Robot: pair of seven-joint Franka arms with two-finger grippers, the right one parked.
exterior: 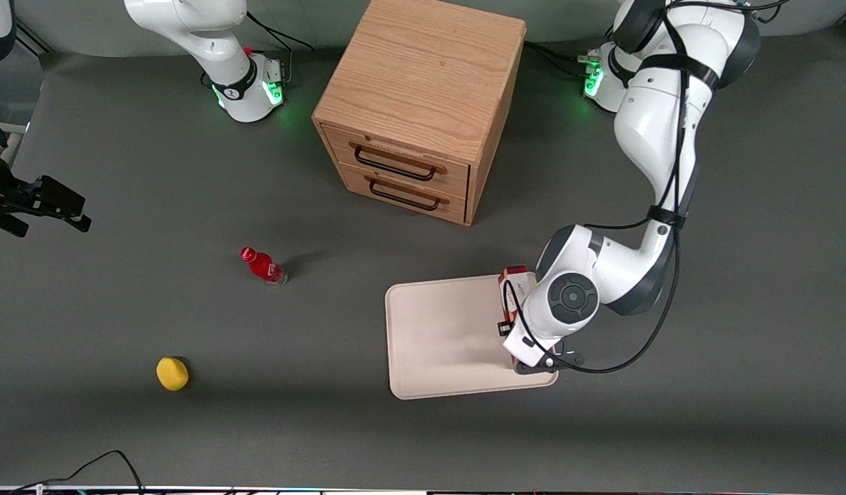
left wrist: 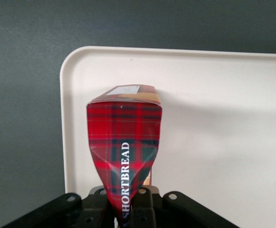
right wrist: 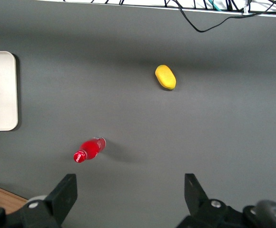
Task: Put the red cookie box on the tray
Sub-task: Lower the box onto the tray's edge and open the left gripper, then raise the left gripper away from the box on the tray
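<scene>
The tray (exterior: pixel 450 337) lies nearest the front camera on the worktop (exterior: pixel 670 426). Above its edge at the working arm's end, the tool (left wrist: pixel 128 211) is clamped on the red cookie box (left wrist: pixel 124 142), pinching it narrow
</scene>
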